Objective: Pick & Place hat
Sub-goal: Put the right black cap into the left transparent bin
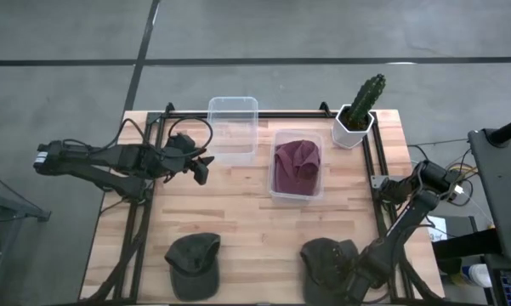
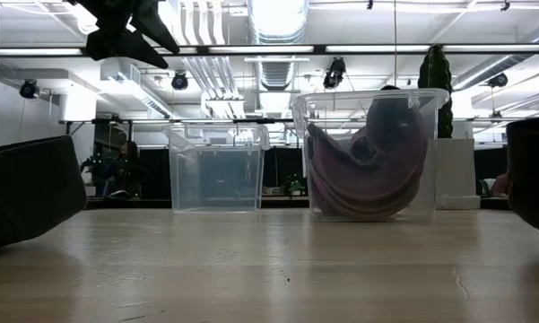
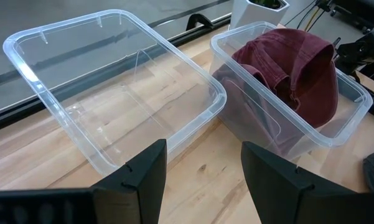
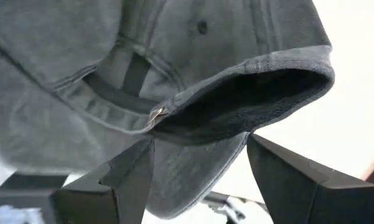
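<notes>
- Nearest to the front edge, I see my right gripper (image 1: 350,274) low over a dark green cap (image 1: 327,259). In the right wrist view its fingers (image 4: 127,180) stand apart on both sides of the cap's rim; I think they do not squeeze it, but this view is too close to be sure.
- A second dark green cap (image 1: 193,263) lies on the wooden table (image 1: 238,212) at the front left, well apart from both arms.
- Farther back, my left gripper (image 1: 201,166) hangs with its fingers (image 3: 143,180) apart, holding nothing, just beside the empty clear bin (image 1: 233,126).
- The other clear bin (image 1: 297,165) holds a maroon hat (image 1: 294,163).
- At the far right corner stands a cactus (image 1: 366,100) in a white pot (image 1: 352,129).
</notes>
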